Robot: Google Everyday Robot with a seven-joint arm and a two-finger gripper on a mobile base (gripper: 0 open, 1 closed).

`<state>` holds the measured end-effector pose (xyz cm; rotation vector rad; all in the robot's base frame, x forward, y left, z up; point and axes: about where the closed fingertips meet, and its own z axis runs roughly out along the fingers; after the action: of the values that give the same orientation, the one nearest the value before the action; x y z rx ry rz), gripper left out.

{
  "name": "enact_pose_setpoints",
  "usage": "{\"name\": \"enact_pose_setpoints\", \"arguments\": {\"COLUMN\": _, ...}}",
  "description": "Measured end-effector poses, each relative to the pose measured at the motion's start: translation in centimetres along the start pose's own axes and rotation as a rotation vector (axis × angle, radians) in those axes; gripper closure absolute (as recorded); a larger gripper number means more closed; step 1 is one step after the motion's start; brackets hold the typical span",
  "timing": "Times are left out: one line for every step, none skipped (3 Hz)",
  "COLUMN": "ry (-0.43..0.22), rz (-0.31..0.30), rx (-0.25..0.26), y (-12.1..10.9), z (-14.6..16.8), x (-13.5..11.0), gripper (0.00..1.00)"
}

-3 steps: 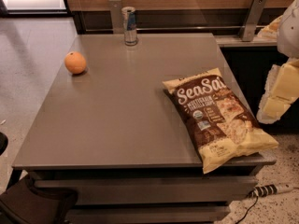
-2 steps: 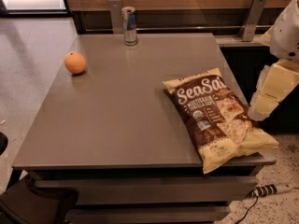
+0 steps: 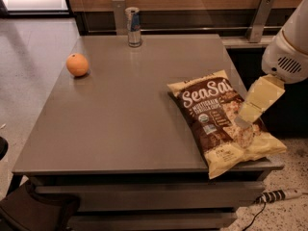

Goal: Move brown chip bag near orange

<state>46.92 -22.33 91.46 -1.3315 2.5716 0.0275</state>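
Bag (image 3: pixel 207 119) lying on counter's (image 3: pixel 120 124) near right corner, well apart from orange (image 3: pixel 77 64). Pincer (image 3: pixel 242 121) hovering at its right side, grip state unclear. Reaching step; next needing firm grasp.

You can read one legend only: white script "SeaSal" across the dark upper front of the brown chip bag (image 3: pixel 211 121), with the script running out to the bag's right edge. Below it you see white print lines, a green round seal and a small pale badge, all too small to read, as is the label on the can (image 3: pixel 133 27). The gripper (image 3: pixel 242 123) sits over the bag's right side, just right of that small print.
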Motion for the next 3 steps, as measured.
{"name": "enact_pose_setpoints", "arguments": {"ry": 0.025, "rz": 0.083, "rx": -0.019, "y": 1.7, "z": 1.4, "x": -0.4, "gripper": 0.00}}
{"name": "enact_pose_setpoints", "arguments": {"ry": 0.047, "rz": 0.134, "rx": -0.042, "y": 3.8, "z": 2.9, "x": -1.0, "gripper": 0.00}}
{"name": "enact_pose_setpoints", "arguments": {"ry": 0.054, "rz": 0.181, "rx": -0.072, "y": 5.2, "z": 6.3, "x": -1.1, "gripper": 0.00}}
